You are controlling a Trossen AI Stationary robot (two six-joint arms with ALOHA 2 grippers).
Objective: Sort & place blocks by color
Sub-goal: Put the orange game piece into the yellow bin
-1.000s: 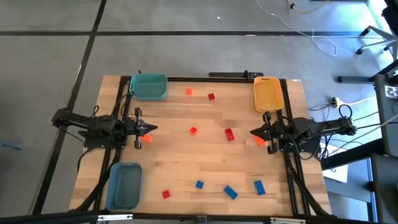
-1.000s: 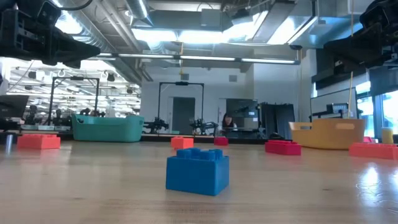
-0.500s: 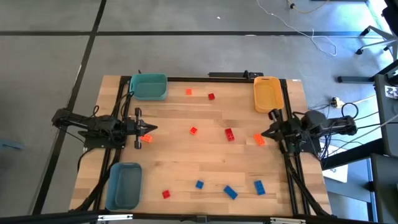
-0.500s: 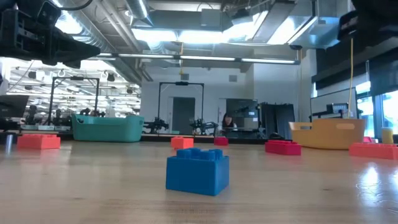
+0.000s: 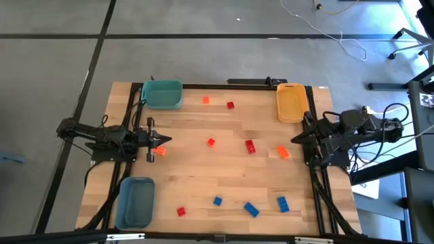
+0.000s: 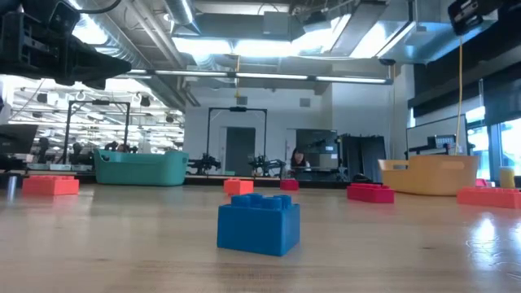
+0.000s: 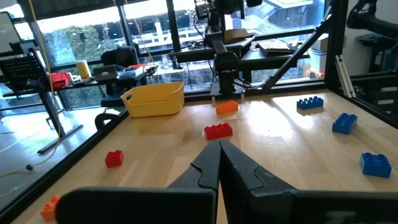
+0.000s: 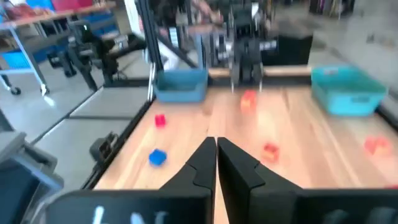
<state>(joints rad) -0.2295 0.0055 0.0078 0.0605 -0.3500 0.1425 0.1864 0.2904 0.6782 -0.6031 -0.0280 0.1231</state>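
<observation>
Since a second ago the right arm is pulling back from over the wood toward the table's right edge, and the right gripper is now hanging near that edge, just below the yellow-orange bin, with the orange block lying uncovered on the wood just beside it. Its fingers are pressing together, tips meeting in the right wrist view, and holding nothing. Across the table, the left arm is stretching level from the left edge, the left gripper pointing inward over the wood, its fingers also closing flat against each other on nothing.

Blocks are lying scattered on the table: a red block near the middle, a smaller red-orange one to its left, two more and along the far edge between the teal bin and the yellow-orange bin. Along the near edge a red block and three blue blocks are sitting, with the grey-blue bin at the near left corner
</observation>
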